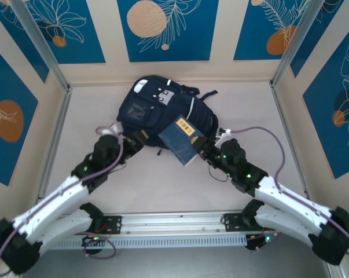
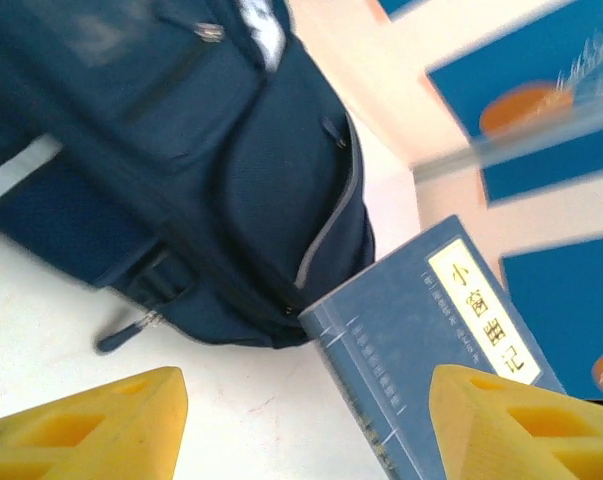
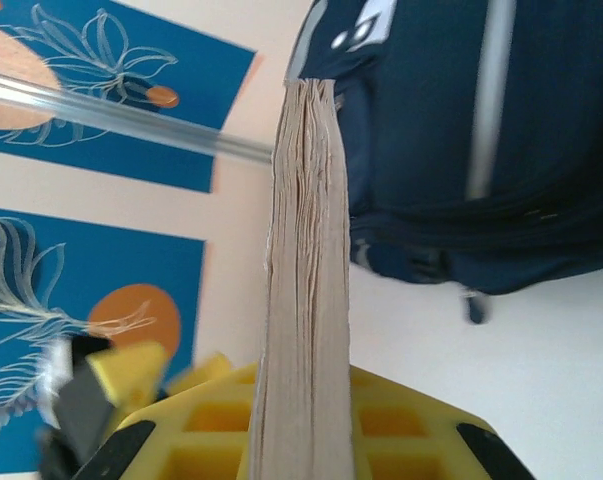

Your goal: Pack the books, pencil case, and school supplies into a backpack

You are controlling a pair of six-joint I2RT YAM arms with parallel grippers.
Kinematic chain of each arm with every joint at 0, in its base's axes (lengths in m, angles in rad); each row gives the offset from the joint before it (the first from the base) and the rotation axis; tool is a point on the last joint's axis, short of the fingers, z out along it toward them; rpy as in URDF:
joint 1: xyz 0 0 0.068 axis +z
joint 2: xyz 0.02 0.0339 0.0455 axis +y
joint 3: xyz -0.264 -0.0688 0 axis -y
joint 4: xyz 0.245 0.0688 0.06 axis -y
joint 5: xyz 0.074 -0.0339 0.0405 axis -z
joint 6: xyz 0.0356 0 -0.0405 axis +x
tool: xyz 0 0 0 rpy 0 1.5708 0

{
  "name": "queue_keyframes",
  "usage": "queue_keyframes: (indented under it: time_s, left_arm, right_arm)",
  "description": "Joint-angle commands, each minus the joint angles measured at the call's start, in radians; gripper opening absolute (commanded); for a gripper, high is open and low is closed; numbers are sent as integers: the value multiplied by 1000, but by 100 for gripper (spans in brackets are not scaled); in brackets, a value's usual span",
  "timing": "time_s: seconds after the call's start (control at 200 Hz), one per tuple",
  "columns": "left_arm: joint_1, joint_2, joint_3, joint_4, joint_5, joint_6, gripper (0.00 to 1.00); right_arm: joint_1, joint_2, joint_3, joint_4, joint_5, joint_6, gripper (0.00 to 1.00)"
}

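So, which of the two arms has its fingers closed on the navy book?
The right arm's fingers are the ones: they clamp the navy book at its near edge. The left arm's fingers stand wide open and grip nothing.

Place: a robot test cell in a lab.
Walls: beige panels are faced with blue posters [image 1: 167,29] printed with orange discs and white leaves.
Frame: aluminium posts [image 1: 41,43] are set at the corners.
Desk: a metal rail [image 1: 174,222] is fixed along the near edge of the desk [image 1: 162,185], and the left arm [image 1: 58,200] and right arm [image 1: 290,200] are bolted there.

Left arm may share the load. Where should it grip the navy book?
Probably the bound spine edge of the book, coming from the left: that edge faces the open left gripper, while the right gripper clamps the opposite page edge.
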Motion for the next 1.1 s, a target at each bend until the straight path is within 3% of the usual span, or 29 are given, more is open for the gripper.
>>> queue_keyframes:
  time_s: [0.0, 0.11, 0.25, 0.395, 0.6, 0.77, 1.095]
  left_arm:
    - [-40, 228, 260, -171, 121, 345, 65]
    - [-92, 470, 531, -335, 30, 517, 65]
    - [-99, 777, 867, -521, -63, 601, 66]
    - [-103, 1047, 1190, -655, -108, 681, 69]
    - [-116, 1302, 1533, -764, -164, 746, 71]
    - [-142, 1442, 1649, -793, -232, 791, 72]
    - [-204, 1523, 1651, -738, -259, 809, 78]
  right_arm:
    - [-57, -158, -33, -299, 97, -149, 0]
    - [-128, -289, -37, -465, 72, -215, 0]
    - [-172, -380, -49, -609, 81, -263, 0]
    - [-204, -420, -54, -652, 93, -317, 0]
    - [-248, -438, -71, -641, 76, -361, 0]
    - [-302, -450, -101, -611, 29, -370, 0]
    - [-427, -456, -161, -568, -110, -351, 0]
